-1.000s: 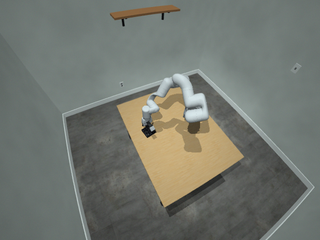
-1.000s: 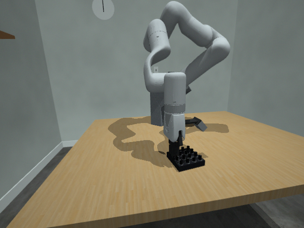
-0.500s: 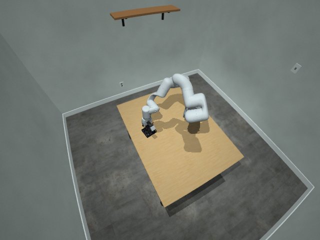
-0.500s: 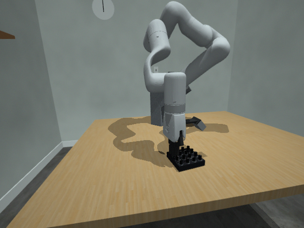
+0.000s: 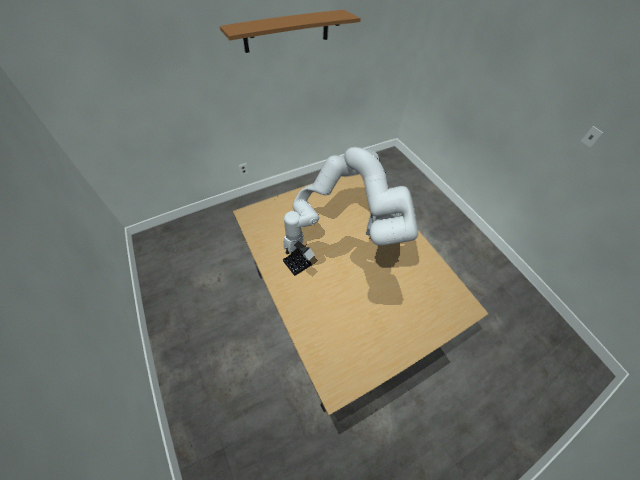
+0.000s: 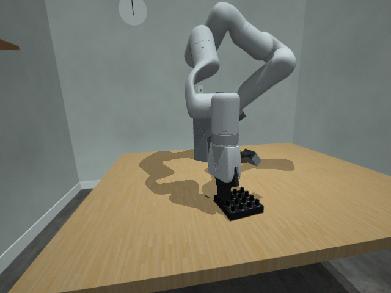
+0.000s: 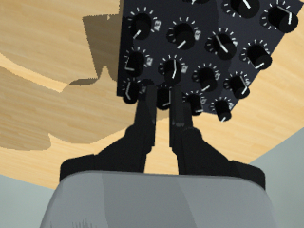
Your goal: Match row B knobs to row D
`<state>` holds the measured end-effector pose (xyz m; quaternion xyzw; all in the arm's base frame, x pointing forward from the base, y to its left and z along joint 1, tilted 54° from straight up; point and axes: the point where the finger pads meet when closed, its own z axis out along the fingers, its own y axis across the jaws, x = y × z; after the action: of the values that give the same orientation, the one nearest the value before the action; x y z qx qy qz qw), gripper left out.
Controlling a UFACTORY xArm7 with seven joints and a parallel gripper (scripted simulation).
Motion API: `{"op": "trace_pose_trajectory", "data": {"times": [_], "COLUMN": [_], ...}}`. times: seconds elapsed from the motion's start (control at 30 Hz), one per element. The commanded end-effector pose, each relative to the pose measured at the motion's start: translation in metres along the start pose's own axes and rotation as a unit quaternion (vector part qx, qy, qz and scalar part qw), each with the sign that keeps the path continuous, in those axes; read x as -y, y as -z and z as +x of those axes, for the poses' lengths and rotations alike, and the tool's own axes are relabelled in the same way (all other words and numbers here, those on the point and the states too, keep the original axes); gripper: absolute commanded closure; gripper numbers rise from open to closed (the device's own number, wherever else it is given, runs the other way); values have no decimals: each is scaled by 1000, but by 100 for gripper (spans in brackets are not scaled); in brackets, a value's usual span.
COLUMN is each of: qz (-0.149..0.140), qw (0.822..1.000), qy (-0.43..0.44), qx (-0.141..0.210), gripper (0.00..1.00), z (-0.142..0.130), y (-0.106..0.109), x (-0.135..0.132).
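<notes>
The black knob box (image 5: pixel 298 264) (image 6: pixel 249 210) (image 7: pixel 166 8) stands on the wooden table (image 5: pixel 361 320) (image 6: pixel 157 227), with four lines of four black knobs, each with a white line. In the wrist view my gripper (image 7: pixel 163 98) (image 6: pixel 226 196) (image 5: pixel 296 251) points straight down. Its two dark fingers are shut on a knob (image 7: pixel 163 93), the second from the left in the line nearest the camera. In the exterior view that is at the box's far left edge. The printed names are too small to read, so I cannot tell which knob it is.
The arm's base (image 5: pixel 392 229) (image 6: pixel 200 141) stands on the table behind the box. A small dark grey camera is mounted on the arm's wrist. The box sits near the table's left edge (image 5: pixel 258 258).
</notes>
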<state>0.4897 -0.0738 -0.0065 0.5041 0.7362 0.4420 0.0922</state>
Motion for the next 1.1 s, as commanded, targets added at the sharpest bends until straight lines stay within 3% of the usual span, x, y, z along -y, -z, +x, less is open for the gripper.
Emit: {"op": "trace_pose_trajectory", "data": {"times": [0.0,0.43,1.07], "qz": [-1,-1,-1], "qw": [999,984,923], "qy": [48,178,384], "qx": [-1,-1,0], "gripper": [92,92,92], "z": [-1,-1,-1], "y": [1,1,1], "x": [-1,-1,-1]}}
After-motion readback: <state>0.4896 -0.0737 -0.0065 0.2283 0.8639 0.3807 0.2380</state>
